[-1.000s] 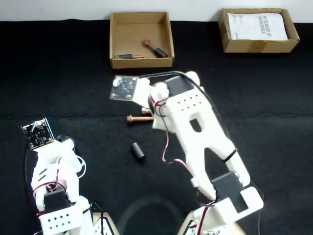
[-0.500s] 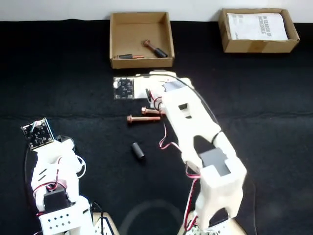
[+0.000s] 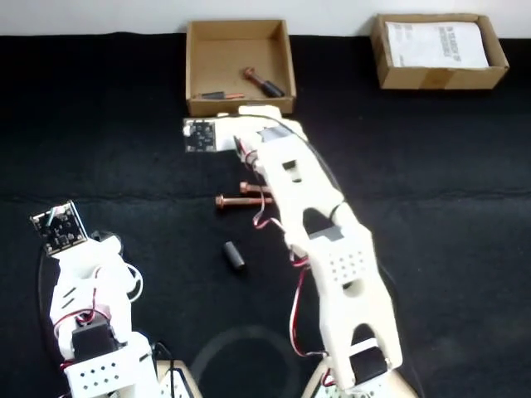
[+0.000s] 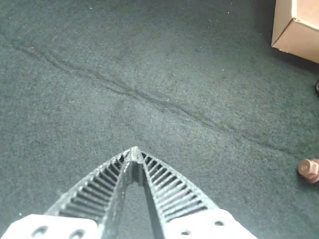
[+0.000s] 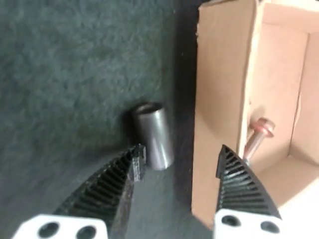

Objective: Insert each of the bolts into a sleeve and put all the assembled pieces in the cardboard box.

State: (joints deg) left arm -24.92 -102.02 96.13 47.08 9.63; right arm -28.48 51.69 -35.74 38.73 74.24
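The right hand (image 5: 182,152) hung released near a sleeve (image 5: 154,134) beside the cardboard box (image 3: 239,106), upper centre. The left hand (image 4: 133,152) was clenched.

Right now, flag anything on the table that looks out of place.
One sleeve sits close beside the outer wall of the cardboard box, so the open right gripper has the box edge close to its jaws as well. The black cloth also has a long crease. Nothing looks spilled or damaged.
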